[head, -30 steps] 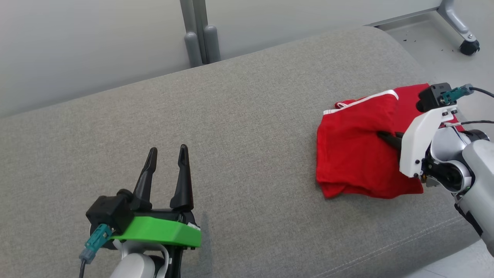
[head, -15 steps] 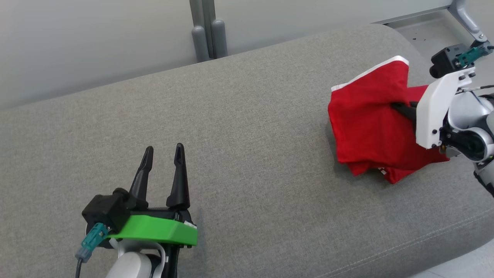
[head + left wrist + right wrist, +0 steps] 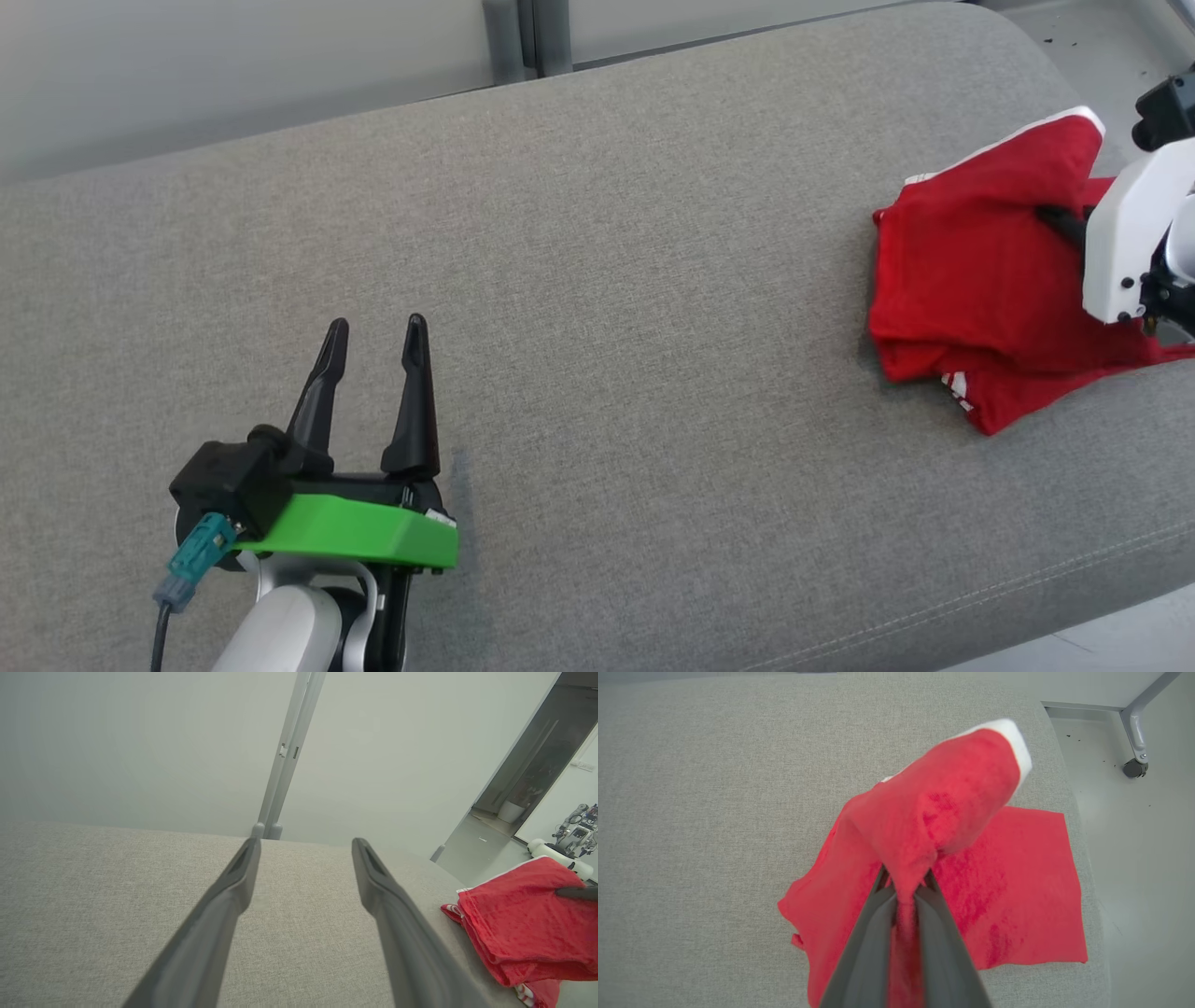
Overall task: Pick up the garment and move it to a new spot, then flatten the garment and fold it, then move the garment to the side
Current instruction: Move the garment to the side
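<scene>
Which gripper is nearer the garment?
Right. The right gripper is shut on a fold of the garment, holding part of it raised off the cushion. The left gripper is open and apart from it, far to the garment's left.

A big grey couch has rough cloth and a line of stitches near its front edge. Behind the couch is a plain pale wall. A grey pole runs up the wall, just behind the couch. Past the right end of the couch is a smooth grey floor with a few dark crumbs. A metal leg with a small black wheel stands there, near the couch's far corner.
</scene>
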{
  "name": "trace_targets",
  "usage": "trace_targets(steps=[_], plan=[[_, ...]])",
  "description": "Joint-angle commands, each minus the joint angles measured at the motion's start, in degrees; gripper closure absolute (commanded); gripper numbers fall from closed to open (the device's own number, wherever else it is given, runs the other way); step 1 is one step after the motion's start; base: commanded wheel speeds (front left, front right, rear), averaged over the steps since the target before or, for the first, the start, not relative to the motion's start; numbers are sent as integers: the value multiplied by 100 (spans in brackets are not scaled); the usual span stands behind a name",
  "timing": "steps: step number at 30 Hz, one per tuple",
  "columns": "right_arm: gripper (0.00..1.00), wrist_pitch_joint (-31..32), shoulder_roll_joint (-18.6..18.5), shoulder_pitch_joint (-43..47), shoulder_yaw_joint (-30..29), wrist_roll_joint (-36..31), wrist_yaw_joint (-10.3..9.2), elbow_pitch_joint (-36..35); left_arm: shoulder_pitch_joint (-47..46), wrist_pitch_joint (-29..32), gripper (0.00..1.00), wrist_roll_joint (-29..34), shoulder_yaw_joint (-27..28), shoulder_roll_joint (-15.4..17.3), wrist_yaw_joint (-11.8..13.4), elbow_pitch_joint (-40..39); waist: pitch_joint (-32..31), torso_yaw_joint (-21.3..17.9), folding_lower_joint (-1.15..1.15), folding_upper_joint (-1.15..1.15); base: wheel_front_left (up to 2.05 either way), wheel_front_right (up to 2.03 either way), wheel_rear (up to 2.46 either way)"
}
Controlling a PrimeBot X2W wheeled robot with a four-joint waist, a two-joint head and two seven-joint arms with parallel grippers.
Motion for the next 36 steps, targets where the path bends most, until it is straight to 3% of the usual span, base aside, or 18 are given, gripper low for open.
trace_targets(steps=[1,6,12,23,36], plan=[[100,-122,-48,-141,-5,-46,0,13,-91,24,0,65,18,62,50,-25,119,73,0,0,0,0,0],[100,-399,-62,-274,123,24,0,-14,-143,79,0,84,40,133,86,-130,233,89,0,0,0,0,0],[100,-575,-403,-319,601,-118,0,62,-181,151,0,131,14,179,122,-202,364,111,0,0,0,0,0],[100,-1302,-734,-390,962,-276,0,952,-195,336,0,200,-36,341,191,-365,522,167,0,0,0,0,0],[100,-2429,-774,-919,1879,-1418,-1,2021,-258,556,0,281,-102,521,259,-558,786,291,0,0,0,0,0]])
